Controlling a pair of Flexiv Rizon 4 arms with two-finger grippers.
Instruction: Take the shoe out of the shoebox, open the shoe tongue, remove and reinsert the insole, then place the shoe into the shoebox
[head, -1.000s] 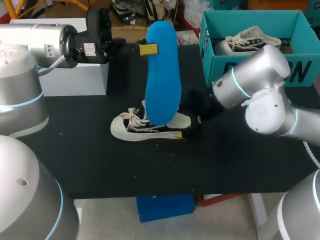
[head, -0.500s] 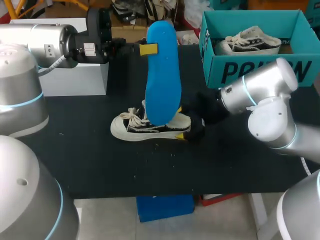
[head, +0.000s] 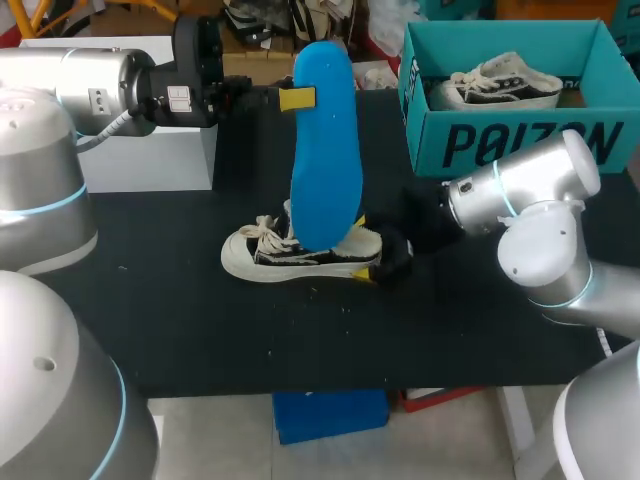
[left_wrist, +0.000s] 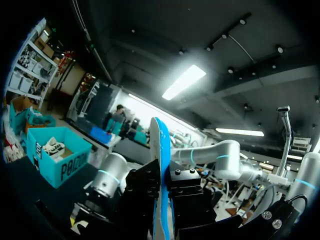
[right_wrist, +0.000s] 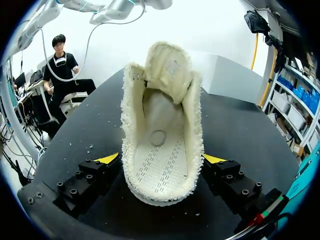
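Observation:
A blue insole (head: 325, 150) stands upright above the table, and my left gripper (head: 290, 98) is shut on its upper part. The left wrist view shows the insole (left_wrist: 161, 165) edge-on between the left gripper's (left_wrist: 164, 200) black fingers. Below it a black-and-white sneaker (head: 290, 255) rests on its sole, toe pointing left. My right gripper (head: 365, 247) is at its heel. In the right wrist view the sneaker's heel (right_wrist: 162, 125) sits between the open right gripper (right_wrist: 161, 160), one yellow tip on each side, the tongue folded up and the bare inner footbed showing.
A teal shoebox (head: 520, 140) stands at the back right with a second sneaker (head: 500, 80) inside. A white box (head: 150, 155) sits at the back left. The black table (head: 250, 330) runs bare toward the front edge.
My right arm's elbow and forearm swung right and lower while its gripper stayed at the sneaker's heel. The left arm and the insole have not moved.

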